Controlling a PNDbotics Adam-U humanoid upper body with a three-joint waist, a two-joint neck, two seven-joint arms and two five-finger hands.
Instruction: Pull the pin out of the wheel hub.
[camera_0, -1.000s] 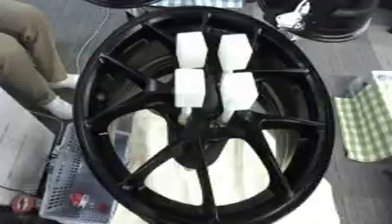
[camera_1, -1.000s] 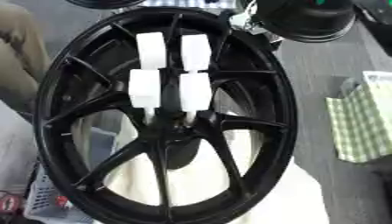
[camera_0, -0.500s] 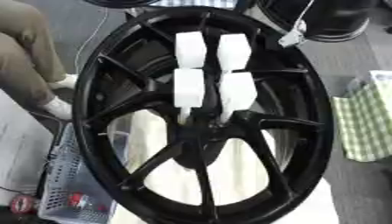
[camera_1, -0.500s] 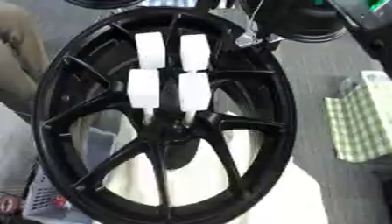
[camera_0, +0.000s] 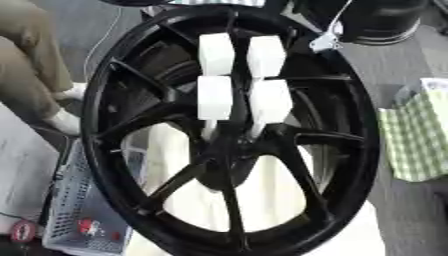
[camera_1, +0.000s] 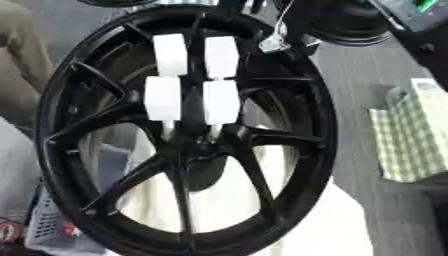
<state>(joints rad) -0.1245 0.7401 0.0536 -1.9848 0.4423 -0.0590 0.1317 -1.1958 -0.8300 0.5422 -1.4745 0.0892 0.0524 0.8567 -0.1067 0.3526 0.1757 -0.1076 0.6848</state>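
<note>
Directly ahead in the left eye view, the black wheel hub (camera_0: 229, 135) stands upright and fills the frame, four white blocks (camera_0: 234, 76) clustered above its centre, with a grey wire basket (camera_0: 74, 212) lower left and a green checked cloth (camera_0: 418, 135) at right. Over in the right eye view, a small white part of the right hand shows beside the upper rim; neither hand shows whole, so their fingers cannot be told, nor can the pin be made out.

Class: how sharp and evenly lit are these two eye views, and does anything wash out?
Left eye view: soft throughout; the white blocks wash out, edges smeared. Right eye view: equally soft; the black wheel loses spoke detail in dark areas, and the green checked cloth is fuzzy.
</note>
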